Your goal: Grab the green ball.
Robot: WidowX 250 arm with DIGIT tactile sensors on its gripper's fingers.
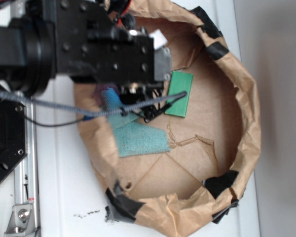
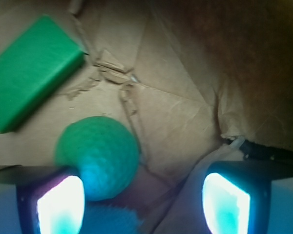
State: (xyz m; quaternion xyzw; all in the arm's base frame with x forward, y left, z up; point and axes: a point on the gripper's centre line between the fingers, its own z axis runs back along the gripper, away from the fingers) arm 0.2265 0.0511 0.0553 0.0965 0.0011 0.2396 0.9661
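- Black arm reaching in from the left, wrist angled downward.
- Gripper spread wide, nothing clamped.
- Fingers glowing pale at both lower corners of the wrist view.

The arm hides the green ball in the exterior view; the wrist view crops the fingers.

dimpled green ball, plain green block, teal cloth, brown paper bag

Paper bin on white table
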